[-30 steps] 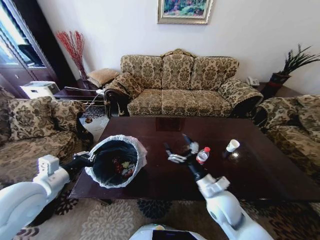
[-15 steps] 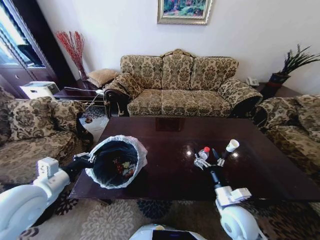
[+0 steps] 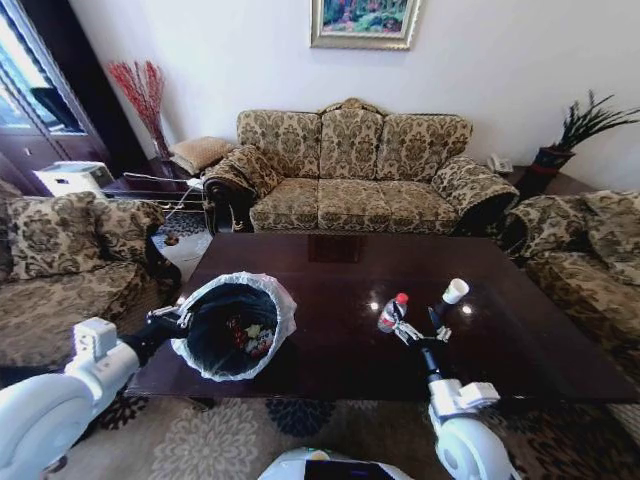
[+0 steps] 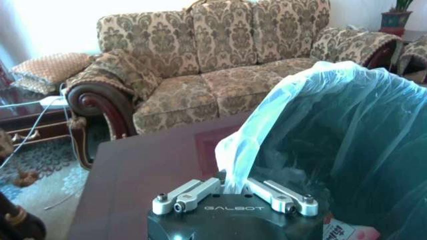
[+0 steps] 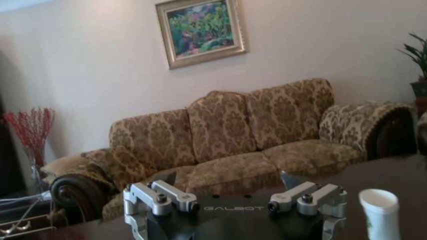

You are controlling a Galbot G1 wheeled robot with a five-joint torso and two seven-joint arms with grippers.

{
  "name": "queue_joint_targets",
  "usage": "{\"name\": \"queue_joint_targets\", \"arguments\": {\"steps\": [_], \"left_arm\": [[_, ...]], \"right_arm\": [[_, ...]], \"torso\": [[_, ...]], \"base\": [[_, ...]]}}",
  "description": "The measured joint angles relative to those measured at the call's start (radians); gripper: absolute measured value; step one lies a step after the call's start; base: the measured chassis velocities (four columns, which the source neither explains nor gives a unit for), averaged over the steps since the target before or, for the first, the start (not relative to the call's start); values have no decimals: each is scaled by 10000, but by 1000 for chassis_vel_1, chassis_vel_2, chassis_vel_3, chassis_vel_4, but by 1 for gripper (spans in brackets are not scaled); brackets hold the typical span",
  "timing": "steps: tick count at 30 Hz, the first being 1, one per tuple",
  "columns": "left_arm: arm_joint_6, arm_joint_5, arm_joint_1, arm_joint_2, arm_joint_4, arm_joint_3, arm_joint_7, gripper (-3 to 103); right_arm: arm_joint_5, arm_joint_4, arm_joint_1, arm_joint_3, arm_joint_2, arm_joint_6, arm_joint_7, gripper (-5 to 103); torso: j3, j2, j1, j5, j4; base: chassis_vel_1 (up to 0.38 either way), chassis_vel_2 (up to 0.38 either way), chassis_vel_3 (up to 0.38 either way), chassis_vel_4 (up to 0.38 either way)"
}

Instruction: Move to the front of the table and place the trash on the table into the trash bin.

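Where the robot's two white arms reach forward from the bottom of the head view, the left gripper [image 3: 172,318] is clamped on the ruffled white plastic liner of the round black trash bin [image 3: 236,325], its fingers [image 4: 190,196] pinching the bag's edge as the left wrist view shows. That bin stands at the near left corner of the large glossy reddish-brown low table [image 3: 330,345], and inside it lie a few scraps [image 3: 248,338] of white, yellow and red litter. To the right, the right gripper [image 3: 421,329] hovers over the table's near half with its fingers [image 5: 160,197] spread wide and nothing between them. Just beside it, on the side toward the bin, a clear plastic bottle with a red cap [image 3: 390,312] stands on the tabletop, seemingly a little tilted, though the view is too small to be sure. Slightly farther back and to the right stands a small white paper cup [image 3: 455,291], apart from the gripper. Beyond the table sits a three-seat sofa with gold floral upholstery [image 3: 350,170], and above it on the pale wall hangs a gilt-framed painting [image 3: 364,20].
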Motion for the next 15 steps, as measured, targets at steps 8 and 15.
{"name": "queue_joint_targets", "arguments": {"steps": [8, 15], "left_arm": [[6, -22, 93, -120, -189, -97, -3, 0], [18, -10, 108, -177, -189, -98, -13, 0]], "right_arm": [[-309, -1512, 817, -735, 13, 140, -384, 100], [-1375, -2478, 1487, -1089, 98, 198, -532, 100]], "torso": [[0, 0, 0, -11, 1], [-1, 0, 0, -8, 5]], "base": [[-56, -61, 61, 32], [27, 26, -6, -10]]}}
